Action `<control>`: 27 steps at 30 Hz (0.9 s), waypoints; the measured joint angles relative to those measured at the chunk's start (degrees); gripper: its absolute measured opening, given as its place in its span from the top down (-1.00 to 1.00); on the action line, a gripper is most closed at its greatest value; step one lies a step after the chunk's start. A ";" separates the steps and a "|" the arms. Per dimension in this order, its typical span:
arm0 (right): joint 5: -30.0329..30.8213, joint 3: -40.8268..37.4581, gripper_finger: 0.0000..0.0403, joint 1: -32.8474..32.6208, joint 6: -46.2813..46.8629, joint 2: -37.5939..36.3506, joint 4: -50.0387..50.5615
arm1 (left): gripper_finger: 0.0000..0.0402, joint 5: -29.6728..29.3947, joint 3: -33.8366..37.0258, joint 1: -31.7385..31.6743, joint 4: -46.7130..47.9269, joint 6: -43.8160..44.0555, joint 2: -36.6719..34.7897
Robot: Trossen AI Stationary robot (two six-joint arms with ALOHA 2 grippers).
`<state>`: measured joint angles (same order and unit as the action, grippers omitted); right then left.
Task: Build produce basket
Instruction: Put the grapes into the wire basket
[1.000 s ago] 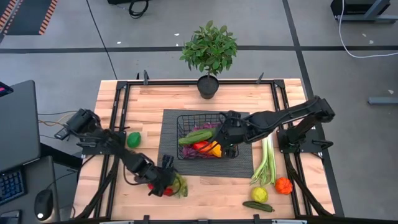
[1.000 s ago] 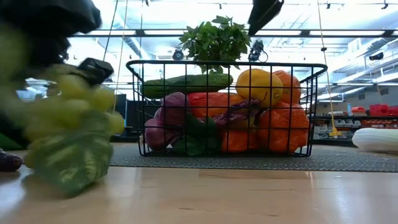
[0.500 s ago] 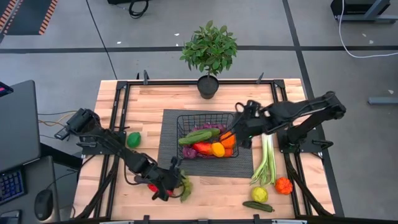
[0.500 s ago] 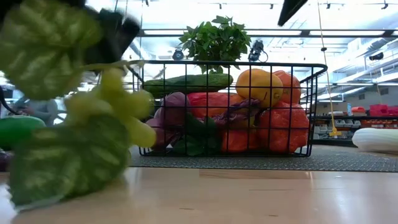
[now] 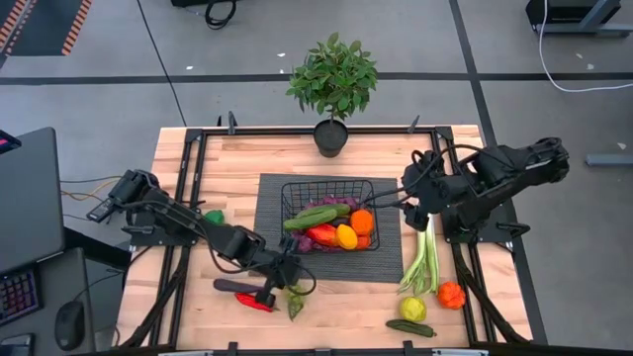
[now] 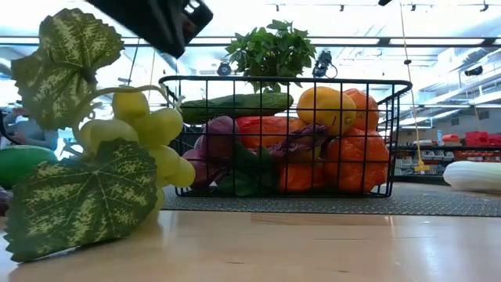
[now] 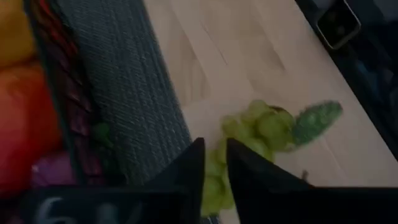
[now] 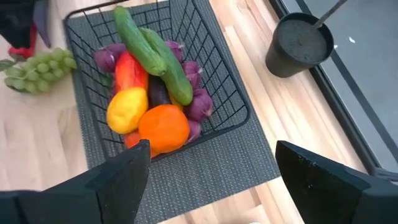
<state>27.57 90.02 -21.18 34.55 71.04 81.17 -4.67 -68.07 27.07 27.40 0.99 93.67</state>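
Observation:
The black wire basket (image 5: 328, 227) stands on a dark ribbed mat and holds cucumbers, a yellow lemon, an orange, red pepper and red onions. In front of the mat's near left corner, my left gripper (image 5: 284, 280) is nearly shut, empty, above the green grape bunch (image 6: 145, 137). My right gripper (image 8: 211, 186) hangs open over the table to the right of the basket, with nothing between its fingers. A red pepper (image 5: 255, 300) and an eggplant (image 5: 232, 287) lie by the left gripper. The leek (image 5: 425, 257), an orange (image 5: 452, 294), a lemon (image 5: 412, 309) and a cucumber (image 5: 408, 327) lie at the near right. My left gripper holds nothing between its two fingers, coming slanting down from above. The bunch rests on the table below the fingers, one leaf (image 6: 66, 63) up high. Its lower leaf (image 6: 78, 200) reaches the table top.
A potted leafy plant (image 5: 332, 84) stands at the table's far edge. A green fruit (image 5: 213, 216) lies at the left, partly under the left arm. Bare wood shows in front of the mat, between the grapes and the leek.
My left gripper has let go of the green grapes and moved up and toward the basket; the bunch has stayed behind, resting on the table. My right gripper, still open, has drawn out of the basket toward the table's right edge.

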 joint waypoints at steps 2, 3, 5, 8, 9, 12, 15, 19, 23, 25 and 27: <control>0.00 -0.05 -0.73 -0.60 0.29 0.26 -0.07 | 0.46 0.66 -0.05 0.86 1.12 -0.53 0.04; 0.00 -0.21 -0.73 -0.91 0.46 0.49 -0.17 | 0.38 0.86 -0.07 1.31 1.39 -1.12 0.27; -0.04 -0.77 -0.73 -1.52 0.48 1.12 -0.12 | 0.21 0.97 -0.07 2.23 1.38 -2.27 0.82; -0.39 -1.74 -0.73 -2.55 1.68 1.91 -0.10 | -0.04 1.01 -0.10 3.14 0.90 -4.52 1.45; -0.54 -2.03 -0.73 -2.87 2.17 2.09 -0.05 | -0.12 0.95 -0.14 3.26 0.76 -5.11 1.90; -0.58 -2.88 -0.73 -3.91 3.95 2.42 -0.05 | -0.34 0.88 -0.14 3.14 0.06 -7.65 4.09; -0.61 -3.72 -0.73 -5.10 6.46 2.48 -0.09 | -0.48 0.90 -0.14 2.45 -0.92 -9.60 7.06; -0.63 -4.61 -0.73 -6.92 9.66 2.48 -0.05 | -0.57 -0.20 -0.38 1.58 -4.54 -11.83 10.62; -0.55 -4.85 -0.73 -8.81 12.63 2.47 -0.06 | -0.56 1.13 -0.31 1.24 -7.68 -13.12 13.13; -0.35 -4.85 -0.73 -9.78 14.00 2.47 -0.07 | -0.51 1.16 0.41 1.27 -5.00 -14.29 13.85; -0.35 -4.85 -0.73 -10.68 15.19 2.46 -0.07 | -0.44 1.52 -0.06 1.07 -6.37 -14.92 14.21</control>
<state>27.22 85.17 -31.86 49.74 73.49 81.10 -3.15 -68.13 28.13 21.03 -13.93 107.87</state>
